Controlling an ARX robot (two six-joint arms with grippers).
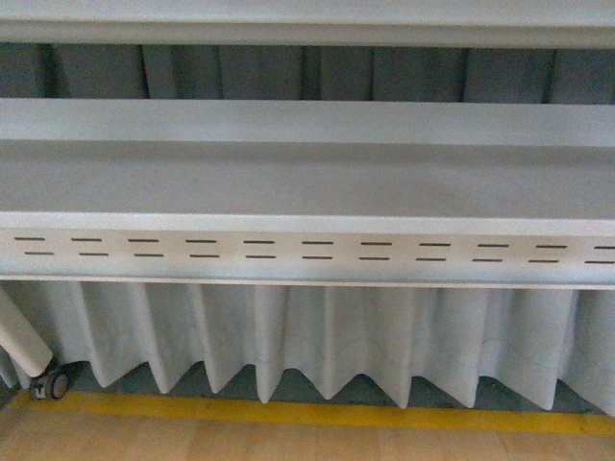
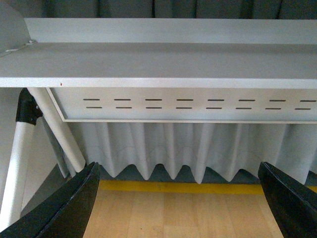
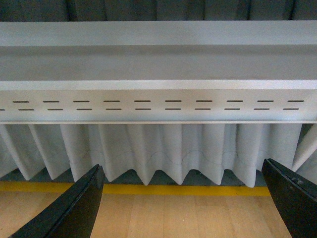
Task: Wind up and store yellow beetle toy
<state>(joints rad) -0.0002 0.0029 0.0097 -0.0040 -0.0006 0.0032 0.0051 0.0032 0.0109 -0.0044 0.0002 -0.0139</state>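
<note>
Black fingers [image 2: 69, 208] of the left gripper [image 2: 178, 171] frame the bottom corners of my left wrist view. They are spread wide with nothing between them. The right gripper [image 3: 183, 168] reads the same on its own camera, with its fingers [image 3: 74, 210] far apart and holding nothing.

Past them I see a pale grey tabletop [image 1: 288, 182] running across the whole front view, and its surface is bare where I can see it. A raised grey ledge [image 1: 288, 120] runs along its far side, with a dark curtain [image 1: 240, 72] behind that. Under the near edge sits a white rail [image 1: 307, 248] punched with two rows of short slots. A pleated white skirt [image 1: 317, 336] hangs below the rail, and its zigzag hem stops just above the floor.

On the floor, a yellow line [image 1: 317, 413] runs along the near side of the skirt's hem, and light wooden boards [image 1: 288, 444] lie closer to me. At the left, a white table leg [image 1: 19, 341] slants down to a small caster [image 1: 50, 386]. The left wrist view shows a leg [image 2: 57, 129] of the table and a black joint [image 2: 27, 106] beside it.

I cannot find the yellow beetle toy in any of my three views.
</note>
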